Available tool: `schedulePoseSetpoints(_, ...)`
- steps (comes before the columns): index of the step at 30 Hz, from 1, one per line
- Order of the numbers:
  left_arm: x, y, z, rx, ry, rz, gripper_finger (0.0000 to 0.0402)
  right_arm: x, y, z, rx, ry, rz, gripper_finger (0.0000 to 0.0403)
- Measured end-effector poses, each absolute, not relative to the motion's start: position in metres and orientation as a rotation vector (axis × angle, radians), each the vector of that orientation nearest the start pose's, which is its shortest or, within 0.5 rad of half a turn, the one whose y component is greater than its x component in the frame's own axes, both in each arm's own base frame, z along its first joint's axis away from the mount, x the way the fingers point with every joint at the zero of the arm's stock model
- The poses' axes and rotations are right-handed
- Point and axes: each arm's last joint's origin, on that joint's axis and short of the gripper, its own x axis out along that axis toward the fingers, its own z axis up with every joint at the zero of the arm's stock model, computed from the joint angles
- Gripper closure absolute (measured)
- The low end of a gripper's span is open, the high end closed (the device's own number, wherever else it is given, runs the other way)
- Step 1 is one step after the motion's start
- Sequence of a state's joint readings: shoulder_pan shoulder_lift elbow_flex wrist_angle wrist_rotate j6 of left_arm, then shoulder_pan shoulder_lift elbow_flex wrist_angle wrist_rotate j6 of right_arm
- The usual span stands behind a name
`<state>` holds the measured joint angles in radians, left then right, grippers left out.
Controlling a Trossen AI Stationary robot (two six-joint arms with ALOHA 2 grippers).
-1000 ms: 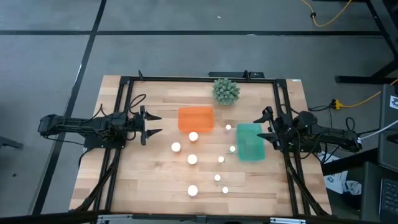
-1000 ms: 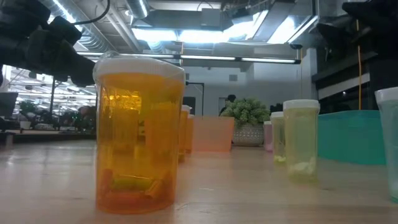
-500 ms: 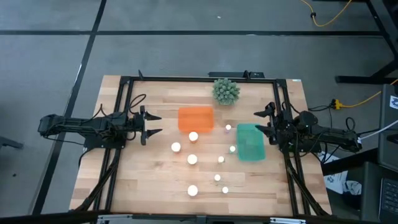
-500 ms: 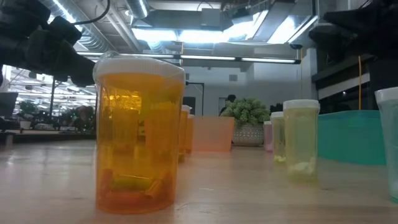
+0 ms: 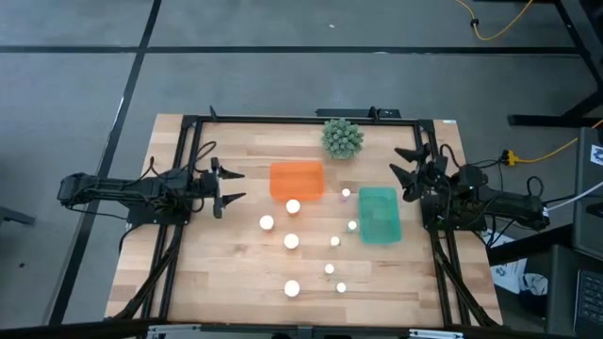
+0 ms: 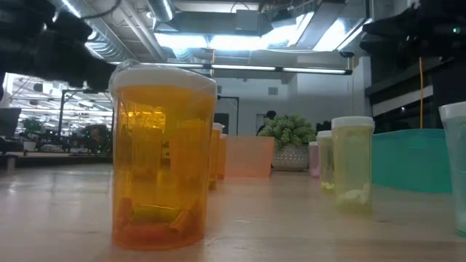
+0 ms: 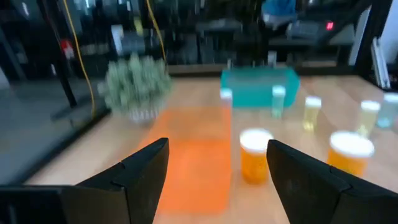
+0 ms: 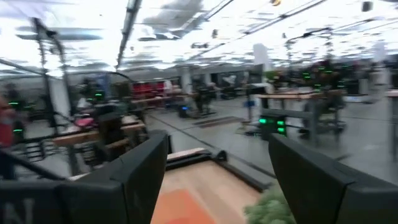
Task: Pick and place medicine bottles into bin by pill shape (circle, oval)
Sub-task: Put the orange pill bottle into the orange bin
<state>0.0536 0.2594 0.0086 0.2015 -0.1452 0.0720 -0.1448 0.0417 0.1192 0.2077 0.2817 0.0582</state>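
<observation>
Several medicine bottles with white tops stand on the wooden table, among them ones at mid-table (image 5: 293, 206), toward the near edge (image 5: 292, 288) and beside the teal tray (image 5: 352, 225). In the low view an orange bottle (image 6: 164, 156) stands closest, with a yellowish one (image 6: 352, 164) behind it. The orange tray (image 5: 297, 179) and the teal tray (image 5: 379, 215) lie flat on the table. My left gripper (image 5: 231, 185) is open and empty, left of the orange tray. My right gripper (image 5: 407, 166) is open and empty, beyond the teal tray's far right corner.
A spiky green plant ball (image 5: 342, 137) stands near the far edge, between the trays and the black frame rail (image 5: 301, 119). Frame rails also run down both sides of the table. Bare wood lies left of the bottles and along the near edge.
My right gripper has swung from beside the teal tray toward the table's far edge and turned so that its fingers point more toward the far side. It stays open. The bottles and trays have not moved.
</observation>
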Motion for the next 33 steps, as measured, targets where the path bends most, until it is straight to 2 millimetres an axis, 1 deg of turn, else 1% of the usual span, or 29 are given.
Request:
schedulePoseSetpoints(3,0.113,0.01,0.174,0.083,-0.052,0.201,0.0139,0.084,-0.023,0.234,0.099,-0.296,-0.517,0.0121)
schedulePoseSetpoints(7,0.111,0.01,0.188,0.096,-0.196,0.216,0.0139,0.092,-0.025,0.245,0.093,-0.212,-0.539,0.0121)
schedulePoseSetpoints(9,0.109,0.012,0.196,0.127,-0.268,0.277,0.0139,0.099,-0.026,0.252,0.091,-0.168,-0.544,0.0121)
schedulePoseSetpoints(12,0.105,0.014,0.204,0.185,-0.335,0.395,0.0139,0.109,-0.03,0.263,0.077,-0.054,-0.611,0.0121)
schedulePoseSetpoints(14,0.103,0.016,0.207,0.2,-0.362,0.461,0.0139,0.116,-0.034,0.275,0.065,0.02,-0.679,0.0121)
schedulePoseSetpoints(17,0.102,0.017,0.208,0.185,-0.361,0.518,0.0139,0.126,-0.041,0.291,0.043,0.105,-0.724,0.0121)
schedulePoseSetpoints(19,0.101,0.018,0.208,0.179,-0.357,0.55,0.0139,0.133,-0.044,0.301,0.056,0.12,-0.732,0.0121)
schedulePoseSetpoints(23,0.1,0.021,0.207,0.151,-0.339,0.652,0.0139,0.143,-0.049,0.32,0.089,0.094,-0.738,0.0121)
schedulePoseSetpoints(27,0.099,0.022,0.208,0.137,-0.342,0.697,0.0139,0.149,-0.052,0.327,0.075,0.104,-0.752,0.0121)
schedulePoseSetpoints(33,0.097,0.024,0.209,0.122,-0.35,0.751,0.0139,0.156,-0.056,0.321,0.066,0.16,-0.766,0.0121)
